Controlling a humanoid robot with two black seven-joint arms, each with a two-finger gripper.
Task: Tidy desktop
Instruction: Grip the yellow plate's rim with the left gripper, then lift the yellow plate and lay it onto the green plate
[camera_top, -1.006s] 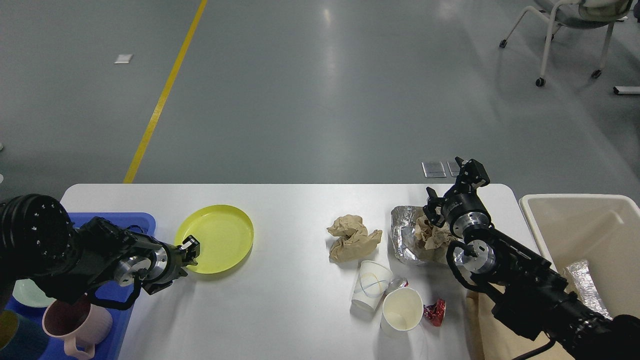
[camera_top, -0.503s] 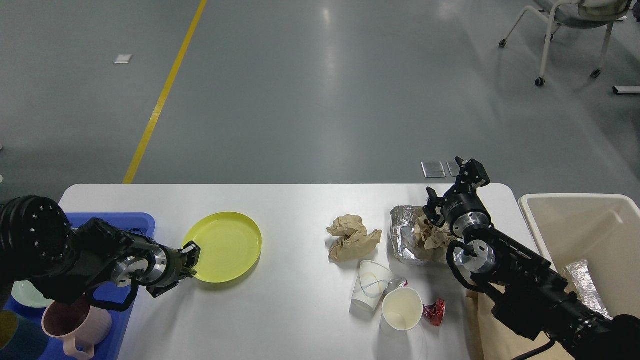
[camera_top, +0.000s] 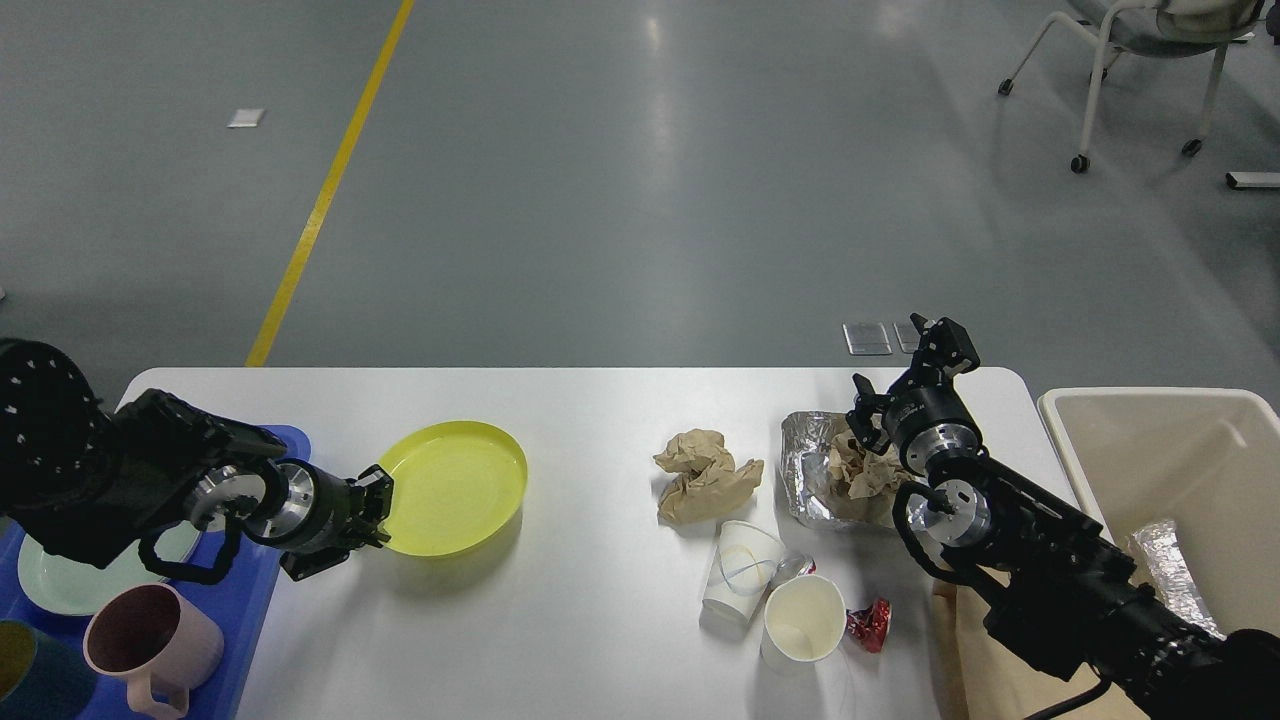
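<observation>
Head view: left gripper (camera_top: 378, 508) clamps yellow plate (camera_top: 455, 487) at its 9 o'clock rim above desktop (camera_top: 600, 620); right gripper (camera_top: 905, 375) fingers spread, holding nothing.

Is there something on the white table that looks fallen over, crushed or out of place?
Yes. A patterned paper cup lies tipped on its side on the desktop. Beside it sit crumpled brown paper, crushed foil and a red wrapper.

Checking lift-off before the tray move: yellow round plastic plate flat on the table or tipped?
Tipped. The yellow round plastic plate is pinched at its near-left rim by the left hand; its shadow suggests it is raised off the white desktop.
</observation>
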